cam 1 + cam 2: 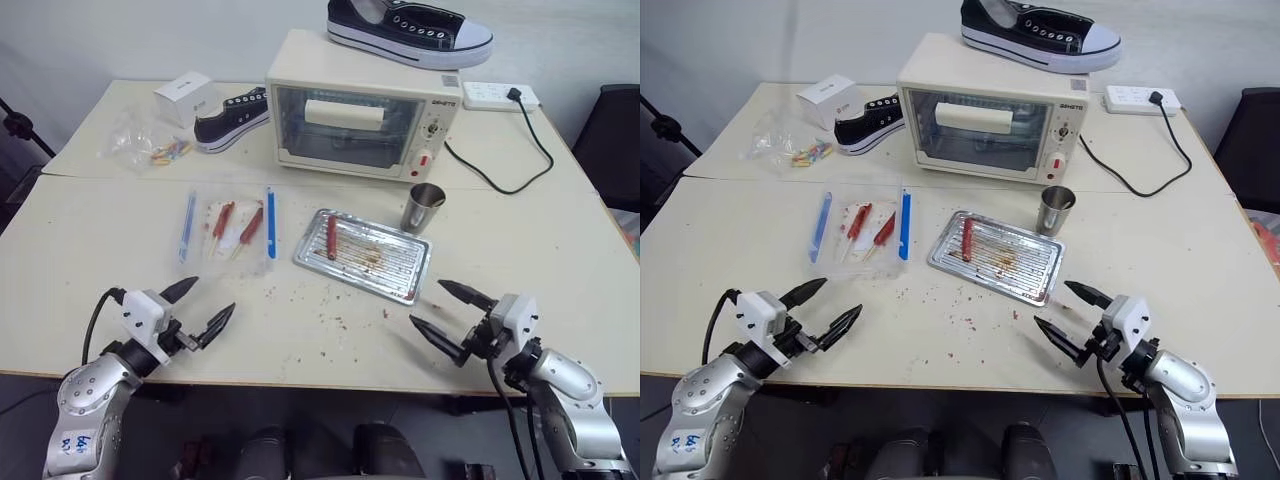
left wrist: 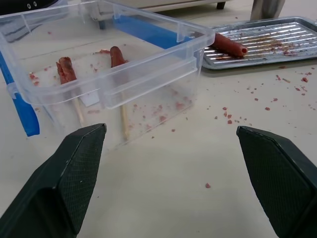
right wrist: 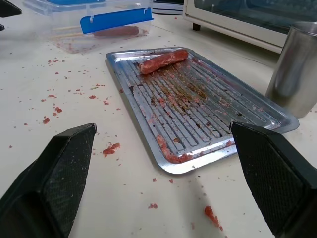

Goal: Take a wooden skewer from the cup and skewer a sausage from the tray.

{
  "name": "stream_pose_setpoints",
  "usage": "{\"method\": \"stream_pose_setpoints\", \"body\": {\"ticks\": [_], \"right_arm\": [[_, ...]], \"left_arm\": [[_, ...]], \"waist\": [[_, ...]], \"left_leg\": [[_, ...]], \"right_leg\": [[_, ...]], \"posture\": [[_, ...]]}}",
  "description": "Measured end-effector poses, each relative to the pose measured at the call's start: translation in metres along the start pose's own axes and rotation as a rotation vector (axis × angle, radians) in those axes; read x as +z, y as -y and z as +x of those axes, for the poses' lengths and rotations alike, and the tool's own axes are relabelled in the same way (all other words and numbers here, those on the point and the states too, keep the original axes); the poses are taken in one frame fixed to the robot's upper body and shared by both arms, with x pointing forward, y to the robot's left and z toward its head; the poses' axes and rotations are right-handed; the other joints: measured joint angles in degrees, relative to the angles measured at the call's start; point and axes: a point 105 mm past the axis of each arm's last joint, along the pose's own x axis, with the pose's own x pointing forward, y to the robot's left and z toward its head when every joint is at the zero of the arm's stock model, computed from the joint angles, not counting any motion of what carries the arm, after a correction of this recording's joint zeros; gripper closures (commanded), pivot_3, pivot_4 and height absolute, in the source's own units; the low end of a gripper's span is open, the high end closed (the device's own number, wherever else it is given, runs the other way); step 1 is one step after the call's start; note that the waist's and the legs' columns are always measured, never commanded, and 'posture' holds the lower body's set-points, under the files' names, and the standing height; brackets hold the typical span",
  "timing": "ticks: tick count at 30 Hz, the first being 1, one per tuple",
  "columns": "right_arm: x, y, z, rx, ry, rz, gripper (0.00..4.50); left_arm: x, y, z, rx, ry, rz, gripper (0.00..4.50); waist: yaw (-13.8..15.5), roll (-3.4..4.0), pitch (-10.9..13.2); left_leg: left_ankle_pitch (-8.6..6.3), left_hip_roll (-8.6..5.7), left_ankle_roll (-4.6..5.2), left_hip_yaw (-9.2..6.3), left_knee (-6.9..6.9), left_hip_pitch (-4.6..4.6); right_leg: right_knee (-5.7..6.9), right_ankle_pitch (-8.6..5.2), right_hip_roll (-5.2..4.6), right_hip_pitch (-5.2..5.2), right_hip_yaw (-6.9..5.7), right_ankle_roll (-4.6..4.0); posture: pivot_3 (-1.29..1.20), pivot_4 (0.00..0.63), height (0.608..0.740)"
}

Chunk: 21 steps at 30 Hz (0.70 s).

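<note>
1. Nearest you, at the table's front edge, the left gripper (image 1: 196,309) and the right gripper (image 1: 446,316) both hover with fingers spread wide and nothing between them, each angled inward toward the middle of the table.
2. Beyond the right gripper lies the tray (image 1: 398,272), its bare ridged bottom smeared with grease. One sausage (image 1: 331,236) rests at the tray's left end, its long axis running roughly away from you.
3. Just past the tray's far right corner stands the cup (image 1: 423,208), upright. It lies forward and slightly left of your right gripper, so the right arm is plainly the nearer one for the reach. You probably cannot confirm a wooden skewer inside it; no stick is seen rising above the rim, and the interior is too dim to read.
4. Ahead of the left gripper sits a clear plastic container (image 2: 148,59) with blue clips (image 1: 270,222). Two sausages on sticks (image 1: 236,227) lie inside it, their sticks pointing back toward you.
5. Farthest back stands a toaster oven (image 1: 362,108) with a sneaker (image 1: 410,30) on top, just behind the cup.
</note>
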Motion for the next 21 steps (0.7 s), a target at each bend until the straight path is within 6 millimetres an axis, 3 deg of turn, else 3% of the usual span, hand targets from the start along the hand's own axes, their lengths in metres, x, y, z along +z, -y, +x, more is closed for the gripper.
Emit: {"method": "stream_pose_setpoints", "body": {"ticks": [5, 8, 12, 16, 18, 21], "right_arm": [[0.001, 0.002, -0.001, -0.011, 0.005, -0.008, 0.0], [0.012, 0.009, -0.013, -0.062, 0.017, -0.031, 0.0], [0.023, 0.038, -0.067, -0.223, -0.066, -0.089, 0.0], [0.026, 0.055, -0.097, -0.286, -0.117, -0.136, 0.0], [0.032, 0.061, -0.094, -0.257, -0.117, -0.159, 0.0], [0.052, 0.068, -0.069, -0.143, -0.111, -0.205, 0.0]], "left_arm": [[0.002, 0.004, 0.004, -0.057, 0.022, -0.064, 0.03], [0.019, 0.016, 0.002, -0.244, 0.057, -0.167, 0.03], [0.064, 0.02, 0.008, -0.445, 0.13, -0.147, 0.03], [0.081, 0.017, 0.017, -0.507, 0.173, -0.127, 0.03], [0.086, 0.018, 0.02, -0.533, 0.186, -0.116, 0.03], [0.087, 0.022, 0.025, -0.57, 0.192, -0.123, 0.03]], "waist": [[0.1, 0.0, 0.0], [0.1, 0.0, 0.0], [0.8, 0.06, 0.0], [0.0, 0.05, 0.0], [-0.8, 0.08, 0.0], [-1.9, 0.2, 0.0]], "left_leg": [[0.0, -0.01, 0.0, -0.01, 0.01, -0.01], [0.0, 0.0, -0.01, -0.04, 0.01, -0.05], [-0.01, -0.1, 0.03, -0.08, 0.05, 0.06], [-0.03, -0.08, 0.0, 0.04, -0.55, 1.01], [-0.02, -0.01, -0.04, 0.08, -0.61, 1.02], [0.03, 0.07, -0.11, 0.12, -0.66, 1.01]], "right_leg": [[0.02, 0.0, 0.0, 0.01, -0.01, 0.0], [0.04, 0.0, -0.09, 0.01, -0.01, 0.0], [-0.28, 0.0, 0.01, 0.22, -0.08, 0.0], [-0.72, 0.0, 0.09, 1.04, 0.0, 0.0], [-0.71, 0.0, 0.09, 0.99, 0.07, 0.0], [-0.67, 0.0, 0.08, 0.88, 0.13, 0.0]], "posture": [[0.0, 0.15, 0.74], [0.0, 0.15, 0.74], [0.0, 0.15, 0.74], [0.0, 0.15, 0.74], [0.0, 0.15, 0.74], [0.0, 0.15, 0.74]]}}
